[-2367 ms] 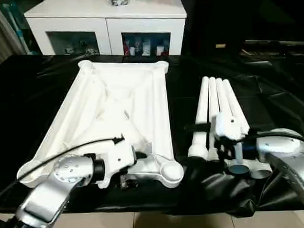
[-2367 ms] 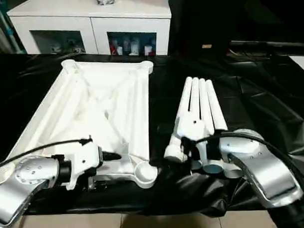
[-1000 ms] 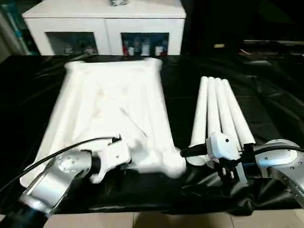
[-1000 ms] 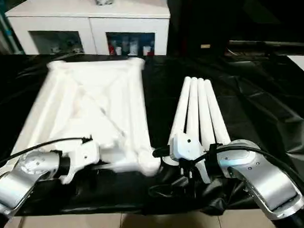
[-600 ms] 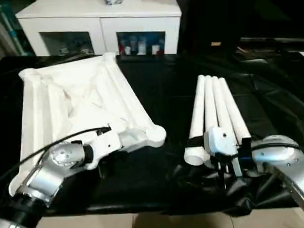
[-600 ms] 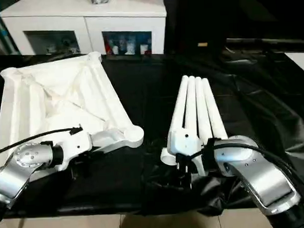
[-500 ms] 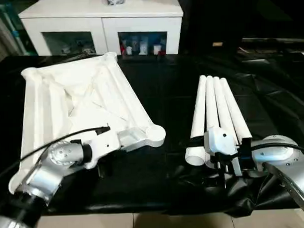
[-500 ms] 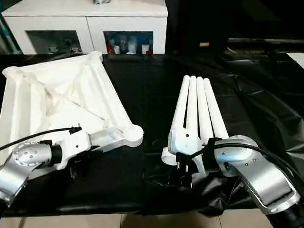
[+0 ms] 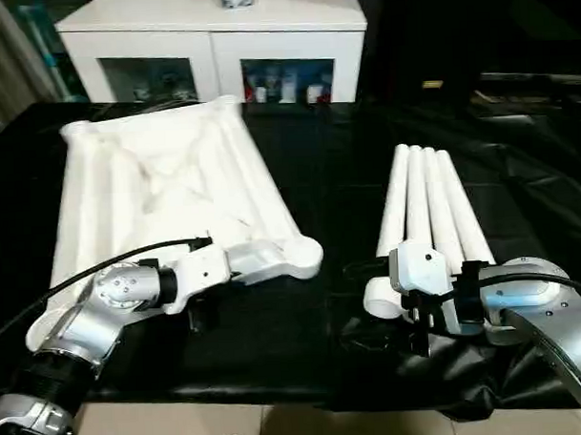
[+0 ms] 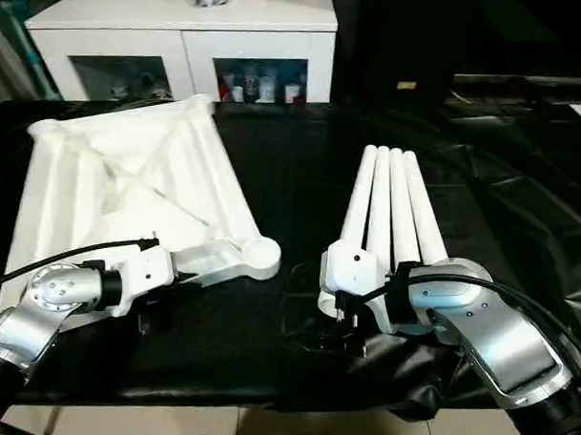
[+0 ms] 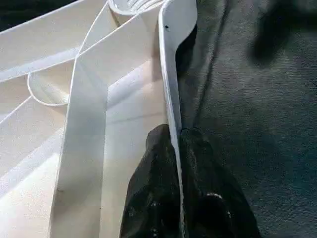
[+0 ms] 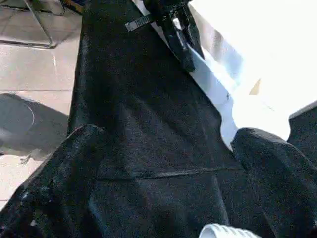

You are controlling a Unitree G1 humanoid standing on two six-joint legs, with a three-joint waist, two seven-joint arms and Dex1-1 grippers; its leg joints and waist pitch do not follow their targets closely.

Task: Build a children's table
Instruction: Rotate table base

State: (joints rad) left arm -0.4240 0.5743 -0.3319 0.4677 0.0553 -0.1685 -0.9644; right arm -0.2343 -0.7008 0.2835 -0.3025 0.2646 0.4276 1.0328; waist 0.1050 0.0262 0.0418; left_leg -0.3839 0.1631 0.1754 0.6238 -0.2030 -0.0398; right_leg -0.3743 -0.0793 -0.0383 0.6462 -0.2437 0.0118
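The white tabletop [image 9: 166, 193] lies underside up on the left of the black-covered table, its ribs showing, with a round corner socket [image 9: 299, 251] pointing toward the middle. My left gripper [image 11: 176, 148] is shut on the thin near rim of the tabletop, one black finger on each side of it. Four white tube legs [image 9: 429, 208] lie side by side on the right. My right gripper [image 12: 168, 198] stands open over the cloth at their near ends, with nothing between its fingers.
A white cabinet [image 9: 217, 39] with glass doors stands behind the table. The black cloth [image 9: 327, 168] covers the table and bunches up by my right arm [image 9: 532, 309]. Tiled floor [image 9: 279, 428] shows past the near edge.
The tabletop has swung round on the cloth, its far end toward the left, with my left gripper still on its rim. The right gripper stays by the leg ends. The camera shifted slightly.
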